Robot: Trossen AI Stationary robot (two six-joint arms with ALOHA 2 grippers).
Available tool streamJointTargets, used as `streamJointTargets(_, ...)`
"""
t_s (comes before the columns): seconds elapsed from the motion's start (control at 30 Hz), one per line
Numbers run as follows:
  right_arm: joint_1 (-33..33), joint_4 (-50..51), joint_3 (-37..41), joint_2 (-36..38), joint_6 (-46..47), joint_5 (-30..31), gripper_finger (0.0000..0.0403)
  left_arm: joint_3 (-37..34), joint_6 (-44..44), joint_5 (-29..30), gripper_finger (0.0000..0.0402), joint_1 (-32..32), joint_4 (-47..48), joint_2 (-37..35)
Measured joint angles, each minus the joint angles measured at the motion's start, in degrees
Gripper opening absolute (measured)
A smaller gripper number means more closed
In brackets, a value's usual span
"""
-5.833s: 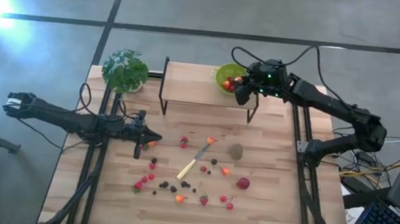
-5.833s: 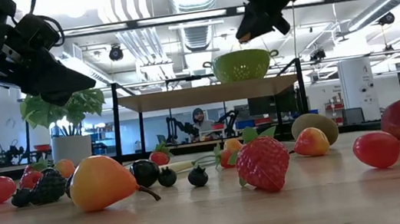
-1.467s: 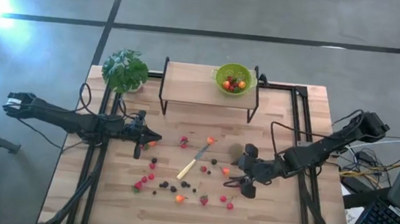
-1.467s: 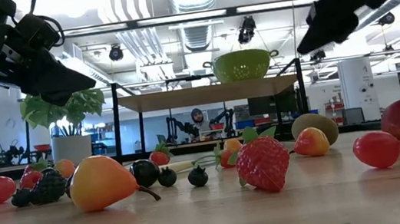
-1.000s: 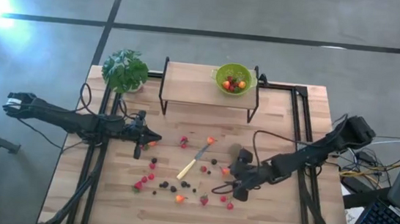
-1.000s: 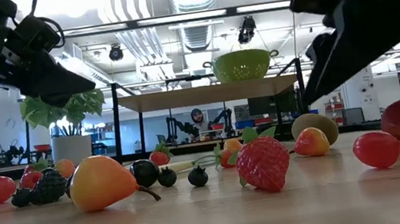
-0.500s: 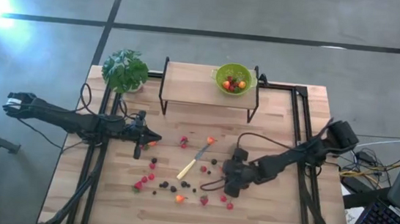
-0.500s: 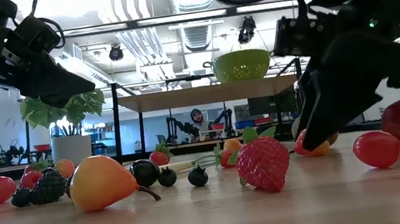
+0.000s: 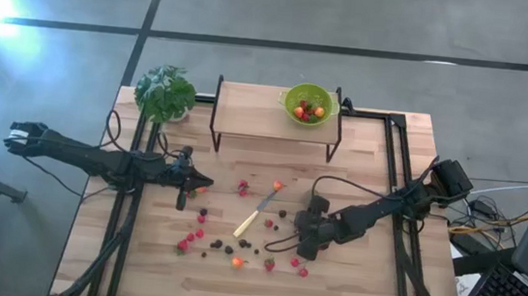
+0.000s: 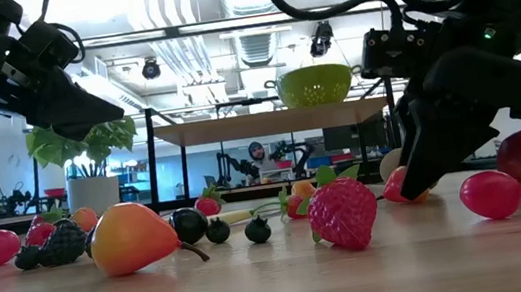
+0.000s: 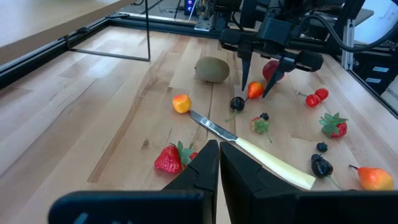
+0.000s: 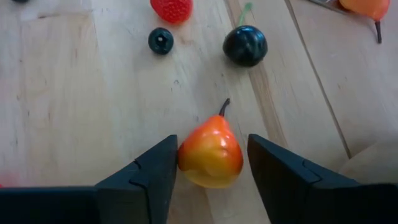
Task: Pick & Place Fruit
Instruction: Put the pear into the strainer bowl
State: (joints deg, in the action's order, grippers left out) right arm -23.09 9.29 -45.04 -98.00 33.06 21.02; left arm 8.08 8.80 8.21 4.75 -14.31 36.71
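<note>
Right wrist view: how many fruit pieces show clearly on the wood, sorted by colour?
Orange-red pear-like pieces: 2
Dark berries: 2
Red strawberry: 1
Total: 5

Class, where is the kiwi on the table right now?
The kiwi lies on the table's right half in the high view, beside the right gripper, just beyond the orange-red pear between its fingers.
</note>
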Motion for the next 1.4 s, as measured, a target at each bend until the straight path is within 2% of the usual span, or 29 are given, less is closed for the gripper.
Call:
streamJointTargets(0.23, 0.0, 1.2, -0.5, 0.0, -0.1, 0.0, 0.0136, 0.0, 0.0, 0.0, 0.0020, 0.0, 0.0, 0.0)
streamJointTargets(0.4, 0.0, 3.0, -1.9, 0.0, -0.5, 0.0, 0.0130, 0.0, 0.0, 0.0, 0.0020, 0.0, 0.0, 0.0)
streamJointTargets(0.63, 0.1, 17.4, -9.6, 0.1, -2.9, 0.3, 0.0135, 0.0, 0.0, 0.0, 0.0020, 0.0, 0.0, 0.0)
streamJointTargets(0.83, 0.9, 30.0, -18.8, 0.2, -6.5, 6.4, 0.0122, 0.0, 0.0, 0.0, 0.0020, 0.0, 0.0, 0.0)
streamJointTargets(1.07, 4.3, 40.2, -29.1, 0.7, -11.5, 12.1, 0.0139, 0.0, 0.0, 0.0, 0.0020, 0.0, 0.0, 0.0)
streamJointTargets(1.4, 14.0, 41.5, -36.3, 8.2, -20.1, 13.7, 0.0120, 0.0, 0.0, 0.0, 0.0020, 0.0, 0.0, 0.0)
